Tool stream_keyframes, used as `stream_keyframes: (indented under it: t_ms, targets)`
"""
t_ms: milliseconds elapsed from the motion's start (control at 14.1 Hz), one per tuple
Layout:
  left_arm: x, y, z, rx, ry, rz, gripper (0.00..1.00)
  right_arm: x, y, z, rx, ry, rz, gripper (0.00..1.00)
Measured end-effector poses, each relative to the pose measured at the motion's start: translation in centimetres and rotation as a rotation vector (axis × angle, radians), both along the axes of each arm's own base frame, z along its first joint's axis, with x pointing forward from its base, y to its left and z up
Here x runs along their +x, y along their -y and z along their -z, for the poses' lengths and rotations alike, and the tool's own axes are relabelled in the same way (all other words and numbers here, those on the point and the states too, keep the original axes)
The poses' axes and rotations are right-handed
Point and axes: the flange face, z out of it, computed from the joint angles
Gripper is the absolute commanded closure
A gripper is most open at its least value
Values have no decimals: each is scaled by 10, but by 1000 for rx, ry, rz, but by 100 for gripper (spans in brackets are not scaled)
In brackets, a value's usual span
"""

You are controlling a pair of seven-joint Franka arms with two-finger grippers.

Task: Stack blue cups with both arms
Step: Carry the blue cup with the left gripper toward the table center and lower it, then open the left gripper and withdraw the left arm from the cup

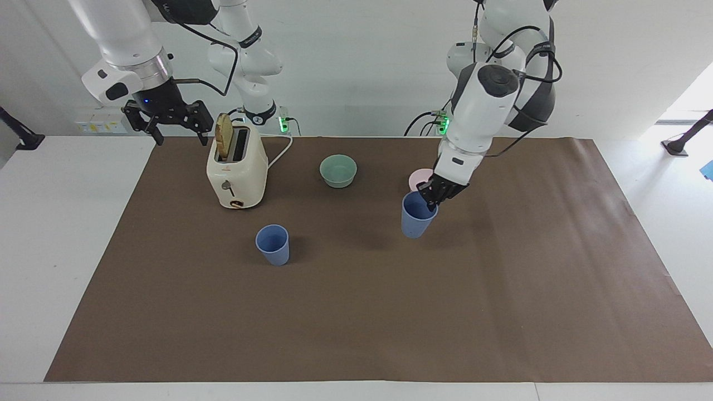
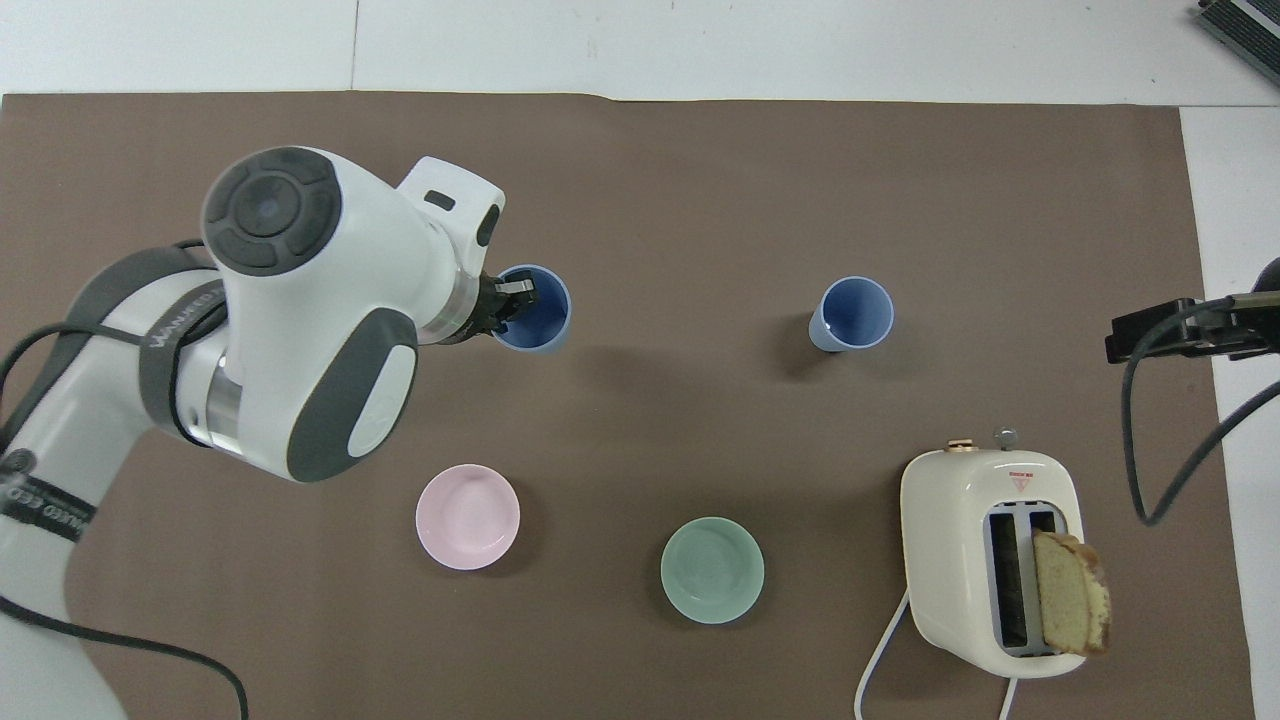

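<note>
A: Why is one blue cup (image 1: pixel 416 215) up in the air?
B: The left claw (image 1: pixel 433 195) pinches its rim, one finger inside, carrying it over the tabletop (image 1: pixel 501 312) near the pink bowl (image 2: pixel 467 516), likely toward the other blue cup (image 1: pixel 273 244), which stands upright farther from the robots than the toaster (image 1: pixel 236 170).
A: And the right claw (image 1: pixel 168 118)?
B: Spread wide, holding nothing, waiting over the tabletop's edge beside the toaster.

Open mat (image 1: pixel 345 234) between carried cup (image 1: pixel 416 216) and standing cup (image 1: pixel 273 244); toaster (image 1: pixel 237 167) flanks standing cup.
</note>
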Motion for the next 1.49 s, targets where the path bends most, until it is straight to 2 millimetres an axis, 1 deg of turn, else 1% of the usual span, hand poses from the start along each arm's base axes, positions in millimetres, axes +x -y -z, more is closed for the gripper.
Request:
stream_keyframes:
  t_ms: [71, 212, 354, 566, 708, 1062, 1133, 1204, 1274, 1416, 1487]
  targets:
    - [2, 8, 15, 3, 0, 9, 100, 0, 0, 0, 0, 0, 0, 0]
    - [7, 16, 41, 15, -4, 21, 100, 0, 0, 0, 0, 0, 0, 0]
    - [7, 26, 59, 34, -4, 45, 100, 0, 0, 0, 0, 0, 0, 0]
    - [3, 41, 74, 20, 20, 43, 100, 0, 0, 0, 0, 0, 0, 0]
    - [2, 48, 83, 12, 29, 40, 100, 0, 0, 0, 0, 0, 0, 0]
    - [-3, 46, 98, 23, 17, 48, 100, 0, 0, 0, 0, 0, 0, 0]
    - [-3, 47, 99, 19, 24, 47, 88, 0, 0, 0, 0, 0, 0, 0]
    - [-2, 47, 99, 12, 36, 47, 22, 0, 0, 0, 0, 0, 0, 0]
    - [-1, 47, 99, 8, 43, 46, 0, 0, 0, 0, 0, 0, 0, 0]
    - [3, 44, 94, 3, 58, 37, 0, 0, 0, 0, 0, 0, 0, 0]
    - [7, 41, 87, 4, 64, 32, 0, 0, 0, 0, 0, 0, 0, 0]
